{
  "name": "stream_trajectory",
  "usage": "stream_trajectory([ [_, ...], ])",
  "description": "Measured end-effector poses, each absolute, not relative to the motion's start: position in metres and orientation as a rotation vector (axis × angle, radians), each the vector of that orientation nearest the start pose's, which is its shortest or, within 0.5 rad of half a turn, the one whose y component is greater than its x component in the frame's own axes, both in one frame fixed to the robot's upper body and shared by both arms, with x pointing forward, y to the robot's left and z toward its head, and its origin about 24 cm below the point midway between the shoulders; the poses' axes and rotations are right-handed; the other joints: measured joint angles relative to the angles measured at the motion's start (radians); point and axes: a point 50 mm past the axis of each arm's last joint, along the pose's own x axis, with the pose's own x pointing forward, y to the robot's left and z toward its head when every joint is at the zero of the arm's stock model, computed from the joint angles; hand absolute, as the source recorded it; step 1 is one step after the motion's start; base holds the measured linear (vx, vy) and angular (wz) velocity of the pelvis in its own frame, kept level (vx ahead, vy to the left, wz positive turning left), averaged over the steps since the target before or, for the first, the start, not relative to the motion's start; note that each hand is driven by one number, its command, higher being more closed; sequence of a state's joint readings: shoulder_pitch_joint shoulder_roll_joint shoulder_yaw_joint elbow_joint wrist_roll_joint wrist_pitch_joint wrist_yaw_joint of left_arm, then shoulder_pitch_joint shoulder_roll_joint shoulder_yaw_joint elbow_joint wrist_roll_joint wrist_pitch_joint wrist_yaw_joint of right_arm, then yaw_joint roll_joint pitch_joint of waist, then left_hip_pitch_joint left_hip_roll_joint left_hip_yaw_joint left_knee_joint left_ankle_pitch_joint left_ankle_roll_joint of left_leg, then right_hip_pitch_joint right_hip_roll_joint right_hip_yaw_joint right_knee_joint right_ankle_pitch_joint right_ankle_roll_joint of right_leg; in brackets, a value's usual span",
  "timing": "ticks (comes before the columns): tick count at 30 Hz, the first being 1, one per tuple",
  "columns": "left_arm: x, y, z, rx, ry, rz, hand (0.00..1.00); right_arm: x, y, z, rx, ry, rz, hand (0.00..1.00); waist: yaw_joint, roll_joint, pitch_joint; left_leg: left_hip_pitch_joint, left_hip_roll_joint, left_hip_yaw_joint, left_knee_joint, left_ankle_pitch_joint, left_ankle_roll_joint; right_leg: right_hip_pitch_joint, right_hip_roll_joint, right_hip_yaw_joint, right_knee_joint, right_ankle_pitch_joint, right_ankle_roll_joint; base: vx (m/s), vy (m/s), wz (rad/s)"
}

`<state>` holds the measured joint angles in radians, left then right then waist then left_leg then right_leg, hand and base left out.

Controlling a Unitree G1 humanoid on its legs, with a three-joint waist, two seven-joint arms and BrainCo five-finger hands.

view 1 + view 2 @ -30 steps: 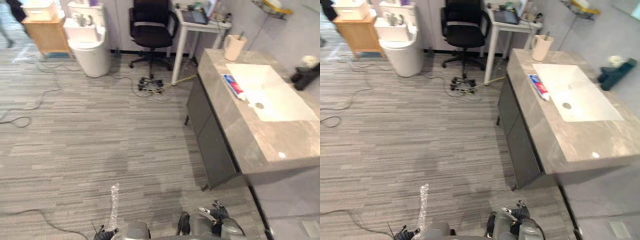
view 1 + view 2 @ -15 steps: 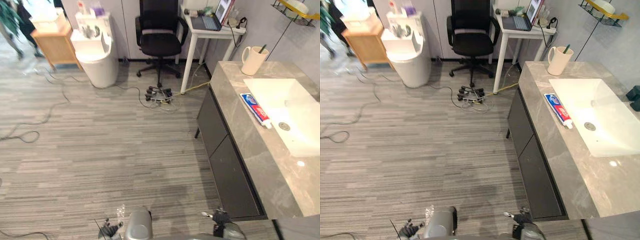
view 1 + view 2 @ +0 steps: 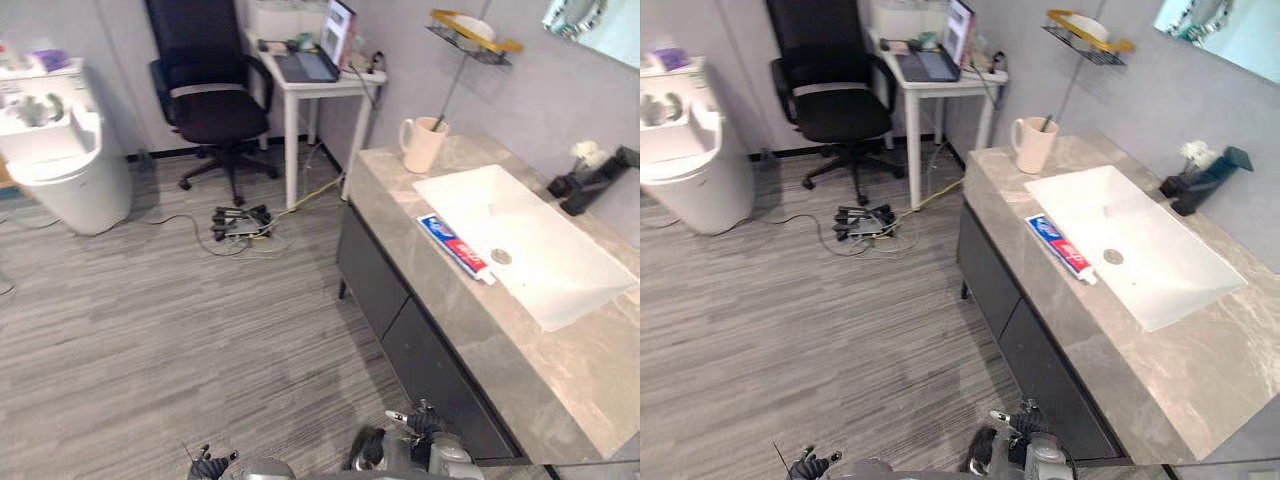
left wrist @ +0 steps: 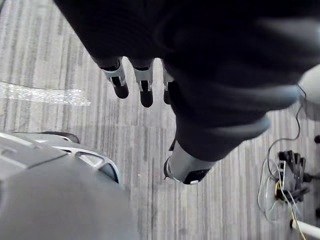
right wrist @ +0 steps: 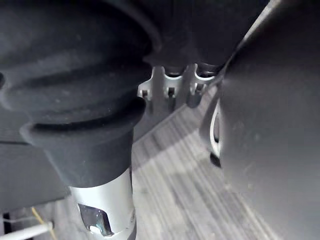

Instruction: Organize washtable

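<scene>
The left hand [image 4: 144,80] hangs farther from the washtable [image 3: 520,372], fingers straight (dark tips downward); the right hand [image 5: 169,86] hangs just beside it, fingers relaxed.

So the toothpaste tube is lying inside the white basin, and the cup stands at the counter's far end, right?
Not quite. The left eye view shows the toothpaste tube on the grey counter beside the white basin, not inside it. The cup does stand at the counter's far end.
</scene>
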<state>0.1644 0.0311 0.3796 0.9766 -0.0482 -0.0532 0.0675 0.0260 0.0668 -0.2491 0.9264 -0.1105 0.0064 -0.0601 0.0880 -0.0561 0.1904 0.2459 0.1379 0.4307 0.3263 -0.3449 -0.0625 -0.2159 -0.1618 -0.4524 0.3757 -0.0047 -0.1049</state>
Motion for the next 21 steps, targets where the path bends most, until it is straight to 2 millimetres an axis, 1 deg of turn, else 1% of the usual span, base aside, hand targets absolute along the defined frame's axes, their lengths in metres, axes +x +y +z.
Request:
stream_trajectory([
  [1,0.07,0.215,-0.159,-0.152,1.061,0.492,0.0,0.137,-0.168,-0.147,0.035,0.968,-0.217,0.0,0.002,0.026,-0.002,0.005,0.013,-0.027,-0.002,0.0,-0.001,-0.001,0.015,0.003,0.009,-0.002,0.002,0.35,-0.095,-0.35],
  [2,0.076,0.207,-0.159,-0.164,1.048,0.471,0.0,0.136,-0.174,-0.147,0.034,0.964,-0.236,0.0,-0.009,0.043,-0.009,0.006,0.021,-0.08,-0.003,-0.001,-0.002,-0.001,0.038,0.016,0.018,-0.05,0.013,0.25,-0.064,-0.14],
  [3,0.08,0.205,-0.159,-0.167,1.039,0.463,0.0,0.137,-0.176,-0.146,0.039,0.96,-0.248,0.0,-0.017,0.061,-0.014,0.008,0.028,-0.098,0.01,-0.003,-0.006,0.001,0.042,0.011,0.027,-0.074,0.018,0.29,-0.116,0.08],
  [4,0.088,0.204,-0.157,-0.17,1.021,0.452,0.0,0.137,-0.177,-0.146,0.05,0.957,-0.262,0.0,-0.021,0.062,-0.015,-0.029,0.057,-0.14,0.115,-0.002,-0.007,0.015,0.055,-0.001,0.035,-0.112,0.033,0.3,-0.178,0.11],
  [5,0.095,0.202,-0.156,-0.169,1.001,0.437,0.0,0.135,-0.177,-0.147,0.049,0.963,-0.264,0.0,-0.021,0.069,-0.011,-0.098,0.104,-0.203,0.313,0.024,-0.036,0.049,0.081,-0.014,0.03,-0.129,0.022,0.24,-0.156,0.08],
  [6,0.097,0.201,-0.155,-0.176,0.992,0.433,0.0,0.135,-0.178,-0.147,0.048,0.965,-0.265,0.0,-0.018,0.078,-0.006,-0.142,0.129,-0.239,0.419,0.054,-0.038,0.072,0.101,-0.014,0.029,-0.141,0.019,0.24,-0.152,-0.25],
  [7,0.1,0.2,-0.153,-0.182,0.975,0.429,0.0,0.136,-0.177,-0.147,0.041,0.971,-0.228,0.0,-0.013,0.09,-0.004,-0.217,0.172,-0.301,0.629,0.181,-0.029,0.117,0.142,0.003,0.028,-0.168,0.008,0.16,-0.049,-0.4],
  [8,0.099,0.2,-0.153,-0.18,0.975,0.429,0.0,0.136,-0.172,-0.147,0.034,0.977,-0.197,0.0,-0.012,0.09,-0.004,-0.241,0.183,-0.311,0.69,0.227,-0.032,0.131,0.155,0.015,0.025,-0.178,0.003,0.25,-0.055,-0.54],
  [9,0.102,0.203,-0.152,-0.174,0.964,0.429,0.0,0.14,-0.164,-0.147,0.041,0.971,-0.169,0.0,-0.017,0.083,0.003,-0.294,0.202,-0.317,0.775,0.199,-0.027,0.152,0.169,0.032,0.02,-0.19,0.004,0.17,-0.008,-0.37],
  [10,0.104,0.203,-0.151,-0.171,0.956,0.429,0.0,0.142,-0.16,-0.146,0.058,0.965,-0.174,0.0,-0.017,0.082,0.004,-0.32,0.204,-0.313,0.792,0.173,-0.032,0.163,0.173,0.042,0.01,-0.19,0.005,0.19,0.006,-0.46],
  [11,0.106,0.203,-0.15,-0.172,0.948,0.427,0.0,0.141,-0.158,-0.147,0.083,0.971,-0.194,0.0,-0.016,0.079,0.005,-0.354,0.205,-0.293,0.76,0.117,-0.035,0.185,0.181,0.068,-0.016,-0.184,0.015,0.19,0.052,-0.54],
  [12,0.107,0.201,-0.149,-0.176,0.942,0.426,0.0,0.14,-0.155,-0.148,0.107,0.98,-0.203,0.0,-0.014,0.074,0.006,-0.363,0.189,-0.286,0.65,0.076,-0.031,0.203,0.182,0.098,-0.042,-0.177,0.027,0.15,0.048,-0.6],
  [13,0.106,0.201,-0.15,-0.176,0.943,0.427,0.0,0.139,-0.155,-0.149,0.117,0.982,-0.213,0.0,-0.015,0.074,0.006,-0.363,0.175,-0.298,0.569,0.062,-0.029,0.212,0.181,0.112,-0.054,-0.173,0.033,0.14,0.086,-0.73],
  [14,0.106,0.2,-0.149,-0.176,0.942,0.428,0.0,0.139,-0.157,-0.149,0.125,0.983,-0.231,0.0,-0.013,0.075,0.005,-0.357,0.138,-0.346,0.395,0.053,-0.035,0.213,0.179,0.151,-0.06,-0.168,0.044,0.15,0.166,-0.91],
  [15,0.106,0.199,-0.149,-0.175,0.938,0.429,0.0,0.139,-0.157,-0.149,0.126,0.98,-0.241,0.0,-0.013,0.079,0.004,-0.344,0.097,-0.431,0.232,0.056,-0.04,0.204,0.182,0.189,-0.058,-0.165,0.051,0.18,0.217,-1.03],
  [16,0.105,0.199,-0.149,-0.175,0.939,0.431,0.0,0.14,-0.158,-0.149,0.13,0.979,-0.245,0.0,-0.012,0.081,0.003,-0.336,0.077,-0.488,0.166,0.058,-0.043,0.193,0.183,0.212,-0.051,-0.165,0.059,0.18,0.266,-1.22],
  [17,0.105,0.201,-0.149,-0.172,0.939,0.437,0.0,0.138,-0.158,-0.149,0.131,0.983,-0.247,0.0,0.001,0.084,-0.001,-0.318,0.044,-0.518,0.14,0.08,-0.068,0.183,0.18,0.266,-0.035,-0.167,0.082,0.16,0.249,-1.02],
  [18,0.105,0.202,-0.15,-0.165,0.942,0.44,0.0,0.134,-0.161,-0.151,0.129,0.994,-0.257,0.0,0.003,0.071,-0.009,-0.308,0.029,-0.485,0.124,0.07,-0.052,0.18,0.166,0.299,-0.051,-0.157,0.104,0.18,0.242,-0.85],
  [19,0.106,0.201,-0.15,-0.168,0.941,0.437,0.0,0.131,-0.161,-0.152,0.13,1.0,-0.26,0.0,0.002,0.062,-0.015,-0.302,0.025,-0.468,0.125,0.066,-0.045,0.178,0.159,0.307,-0.055,-0.148,0.116,0.2,0.248,-0.6],
  [20,0.109,0.199,-0.15,-0.171,0.937,0.434,0.0,0.128,-0.16,-0.153,0.132,1.009,-0.262,0.0,0.008,0.049,-0.022,-0.296,0.019,-0.429,0.133,0.059,-0.03,0.17,0.15,0.339,-0.054,-0.143,0.122,0.19,0.256,-0.74],
  [21,0.109,0.198,-0.15,-0.17,0.941,0.433,0.0,0.127,-0.16,-0.153,0.133,1.012,-0.256,0.0,0.009,0.042,-0.027,-0.281,0.015,-0.378,0.133,0.05,-0.012,0.156,0.139,0.372,-0.039,-0.144,0.13,0.17,0.257,-0.85],
])
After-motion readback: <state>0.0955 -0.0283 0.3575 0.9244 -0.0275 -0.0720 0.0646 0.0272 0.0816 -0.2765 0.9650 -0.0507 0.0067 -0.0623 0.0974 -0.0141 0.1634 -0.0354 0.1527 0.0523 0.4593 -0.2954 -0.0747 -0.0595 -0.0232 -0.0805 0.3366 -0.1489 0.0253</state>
